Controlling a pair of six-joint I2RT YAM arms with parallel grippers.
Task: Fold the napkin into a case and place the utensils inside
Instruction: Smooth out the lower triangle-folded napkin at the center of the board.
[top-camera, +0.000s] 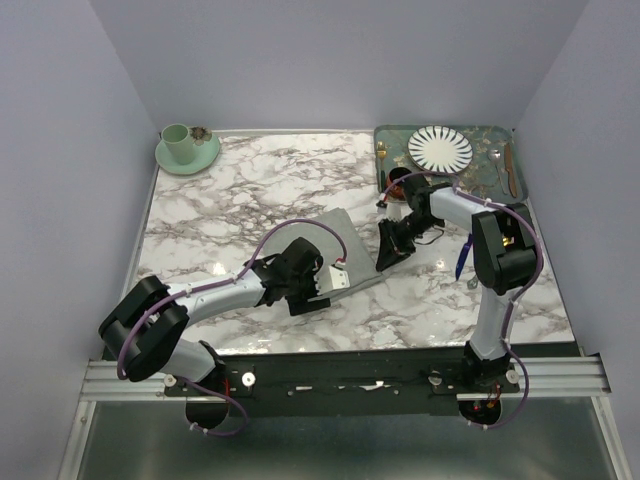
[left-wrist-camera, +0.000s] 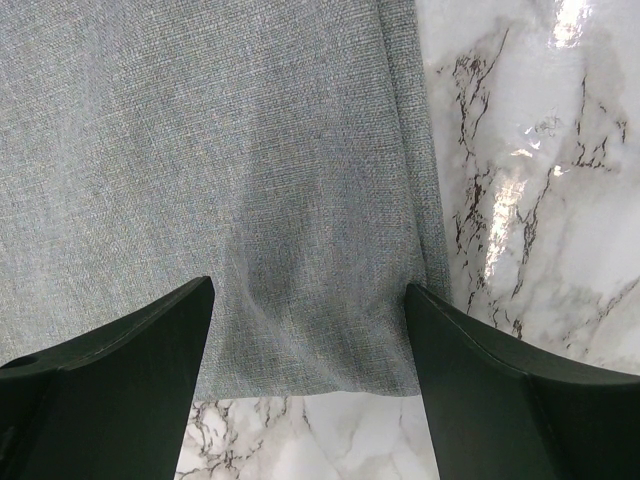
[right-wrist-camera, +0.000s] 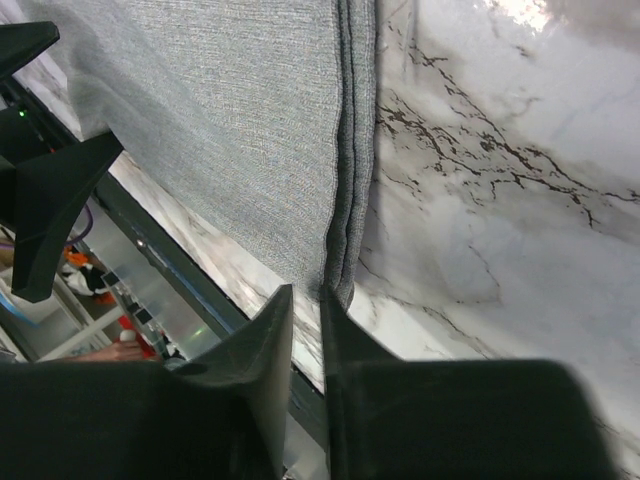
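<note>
The napkin (top-camera: 345, 238) is laid on the surface (top-camera: 250, 180), left of and nearer than the tray (top-camera: 488, 172). The left pincer (left-wrist-camera: 308, 290) is held wide open over its edge. The right pincer (right-wrist-camera: 305, 292) is nearly closed at its folded edge; a grip cannot be told.

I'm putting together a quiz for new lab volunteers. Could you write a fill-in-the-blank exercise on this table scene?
1. The fingers of the left gripper stand ___ above the napkin.
2. The green cup sits at the far ___ corner of the table.
3. The striped plate lies on the ___ tray.
Missing words: open; left; green.
</note>
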